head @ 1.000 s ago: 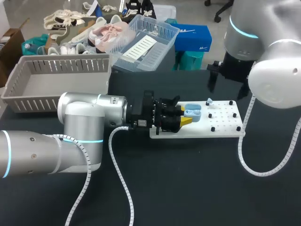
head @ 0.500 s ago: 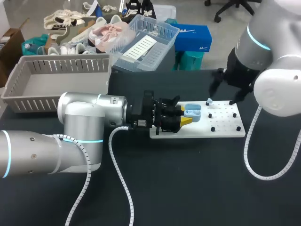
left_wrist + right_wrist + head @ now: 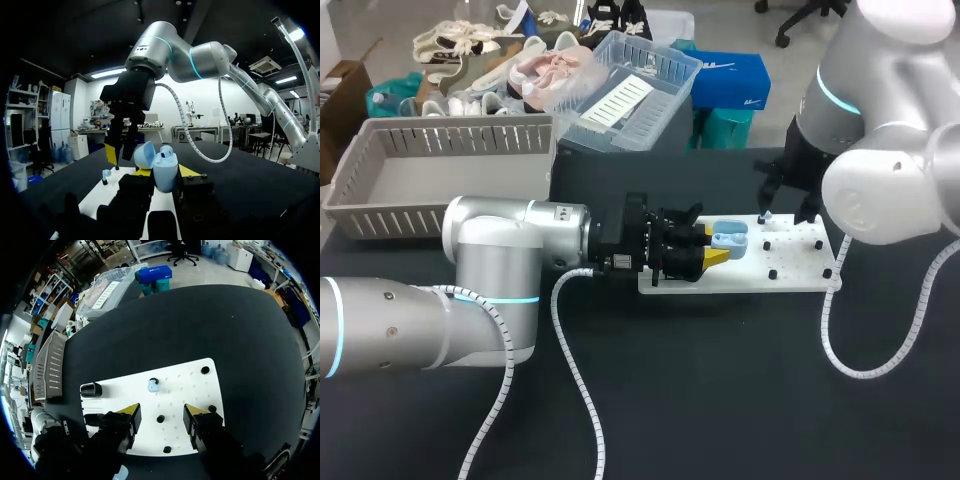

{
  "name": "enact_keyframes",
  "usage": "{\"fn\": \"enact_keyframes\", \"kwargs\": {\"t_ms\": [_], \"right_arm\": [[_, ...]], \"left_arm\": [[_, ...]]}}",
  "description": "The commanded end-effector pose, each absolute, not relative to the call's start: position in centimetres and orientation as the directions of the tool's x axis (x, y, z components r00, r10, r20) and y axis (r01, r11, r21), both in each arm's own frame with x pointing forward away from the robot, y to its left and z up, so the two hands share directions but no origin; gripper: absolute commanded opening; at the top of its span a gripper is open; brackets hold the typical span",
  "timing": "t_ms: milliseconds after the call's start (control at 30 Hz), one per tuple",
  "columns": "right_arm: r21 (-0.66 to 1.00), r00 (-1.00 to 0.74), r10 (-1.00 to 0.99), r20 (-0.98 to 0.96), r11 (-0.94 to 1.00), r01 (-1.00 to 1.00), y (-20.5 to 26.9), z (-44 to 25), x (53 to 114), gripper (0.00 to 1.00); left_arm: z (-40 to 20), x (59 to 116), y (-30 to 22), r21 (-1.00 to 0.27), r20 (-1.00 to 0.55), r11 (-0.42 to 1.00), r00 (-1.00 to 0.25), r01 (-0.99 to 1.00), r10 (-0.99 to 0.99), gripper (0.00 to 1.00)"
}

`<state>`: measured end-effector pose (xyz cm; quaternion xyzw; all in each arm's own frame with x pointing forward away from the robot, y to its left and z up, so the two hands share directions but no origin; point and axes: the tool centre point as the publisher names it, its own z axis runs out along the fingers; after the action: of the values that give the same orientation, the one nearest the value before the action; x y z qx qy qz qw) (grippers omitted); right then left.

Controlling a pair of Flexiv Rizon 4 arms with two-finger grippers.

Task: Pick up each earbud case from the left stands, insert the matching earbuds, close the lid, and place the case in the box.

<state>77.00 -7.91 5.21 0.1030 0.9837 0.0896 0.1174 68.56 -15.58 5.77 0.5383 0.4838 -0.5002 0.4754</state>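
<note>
— Case [image 3: 729, 238] [image 3: 164, 165]: where is it?

— Going from the left: the grey box [image 3: 380, 215] stands at the far left of the black bench [image 3: 720, 400], well apart from the case. The left arm lies across the bench. Its gripper [image 3: 715, 250] [image 3: 164, 176] is at the left end of the white board [image 3: 800, 283]. The case is pale blue and sits upright between the yellow tips, lid swung open.

— Is it held?

— Yes. Both fingers press it from two sides, closed down to the case's width.

— And further right?

— A pale earbud [image 3: 764, 215] [image 3: 153, 385] stands on the board near the case, among black pegs [image 3: 772, 273]. The right gripper [image 3: 787, 200] [image 3: 161, 412] hangs over the board beside the earbud, pointing down. Its fingers are partly open with nothing between them. In its own wrist view the earbud is just ahead of the tips.

— Any writing on the case?

— Too small to tell.
</note>
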Motion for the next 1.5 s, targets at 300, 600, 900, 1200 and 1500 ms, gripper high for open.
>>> {"fn": "enact_keyframes", "kwargs": {"t_ms": [300, 600, 900, 1200, 1500], "right_arm": [[0.197, -0.949, 0.24, -0.203, 0.96, 0.201, -7.3, 4.3, 78.5, 0.49], [0.199, -0.95, 0.248, -0.189, 0.957, 0.21, -7.2, 3.3, 79.1, 0.47], [0.208, -0.948, 0.25, -0.195, 0.956, 0.209, -7.1, 2.8, 79.3, 0.42], [0.219, -0.948, 0.253, -0.193, 0.953, 0.21, -7.0, 2.7, 79.3, 0.3], [0.218, -0.951, 0.245, -0.188, 0.955, 0.203, -6.8, 2.5, 79.3, 0.28]], "left_arm": [[5.7, 68.7, -15.6, 0.028, -0.998, -0.082, 0.031, 0.996, 0.045, 0.0], [5.7, 68.7, -15.6, 0.028, -0.998, -0.082, 0.031, 0.996, 0.045, 0.0], [5.7, 68.7, -15.6, 0.028, -0.998, -0.082, 0.031, 0.996, 0.045, 0.0], [5.7, 68.7, -15.6, 0.028, -0.998, -0.082, 0.031, 0.996, 0.045, 0.0], [5.7, 68.7, -15.6, 0.028, -0.998, -0.082, 0.031, 0.996, 0.045, 0.0]]}}
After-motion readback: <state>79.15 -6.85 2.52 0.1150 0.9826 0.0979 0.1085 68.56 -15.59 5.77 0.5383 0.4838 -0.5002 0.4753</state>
